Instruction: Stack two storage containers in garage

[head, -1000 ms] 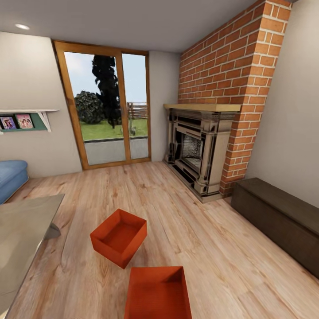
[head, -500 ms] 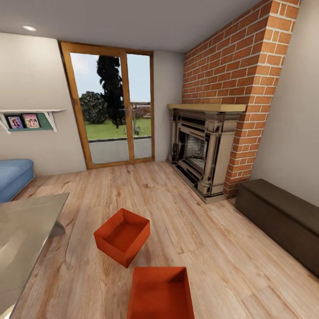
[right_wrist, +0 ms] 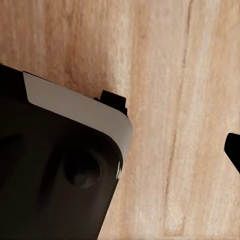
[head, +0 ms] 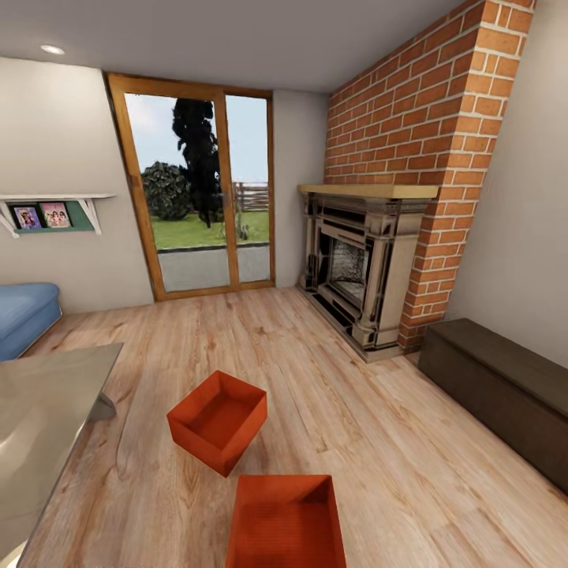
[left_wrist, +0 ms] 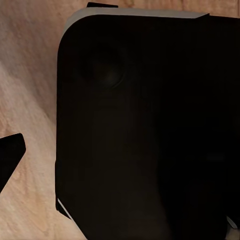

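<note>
Jaws: state not readable in either wrist view, dark robot body blocking. Both storage containers sitting on living room plank floor: nearer container close below, farther container just beyond (turned cornerwise). Risk: base rolling into nearer one, shoving it.

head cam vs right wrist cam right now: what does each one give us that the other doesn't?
Head view: both storage containers, the nearer and the farther, open-topped on the planks, plus the brick fireplace, glass doors, blue sofa and dark bench. Right wrist view: a close look at a dark rounded robot part with a pale edge above the floor. Shared: the light wood plank floor; the jaws' state cannot be told in either.
</note>
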### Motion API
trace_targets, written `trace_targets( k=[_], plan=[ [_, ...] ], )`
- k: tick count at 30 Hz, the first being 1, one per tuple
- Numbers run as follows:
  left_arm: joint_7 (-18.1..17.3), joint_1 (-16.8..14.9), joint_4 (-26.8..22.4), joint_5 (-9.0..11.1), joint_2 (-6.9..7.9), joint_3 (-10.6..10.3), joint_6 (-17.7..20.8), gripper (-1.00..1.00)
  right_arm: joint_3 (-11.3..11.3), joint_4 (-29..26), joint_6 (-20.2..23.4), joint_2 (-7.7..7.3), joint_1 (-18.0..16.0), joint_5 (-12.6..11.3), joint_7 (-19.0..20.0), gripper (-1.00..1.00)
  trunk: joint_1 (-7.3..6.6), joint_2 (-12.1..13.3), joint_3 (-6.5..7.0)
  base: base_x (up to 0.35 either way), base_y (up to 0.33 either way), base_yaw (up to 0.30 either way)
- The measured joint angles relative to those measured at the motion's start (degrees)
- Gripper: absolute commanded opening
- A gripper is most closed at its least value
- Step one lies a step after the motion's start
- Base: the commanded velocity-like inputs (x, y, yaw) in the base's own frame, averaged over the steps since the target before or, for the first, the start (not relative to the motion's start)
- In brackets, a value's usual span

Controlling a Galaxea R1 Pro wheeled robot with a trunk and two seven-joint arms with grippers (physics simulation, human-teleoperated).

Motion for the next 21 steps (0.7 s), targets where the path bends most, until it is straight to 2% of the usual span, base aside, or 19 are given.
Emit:
trace_targets(
  k=[21],
  plan=[
    [0.0,0.0,0.1,-0.4,0.82,-0.2,0.0,1.00,-0.5,0.0,0.6,0.95,0.0,-0.6,0.6,1.00,0.00,0.0,-1.85,0.000,0.000,0.000]
  ],
)
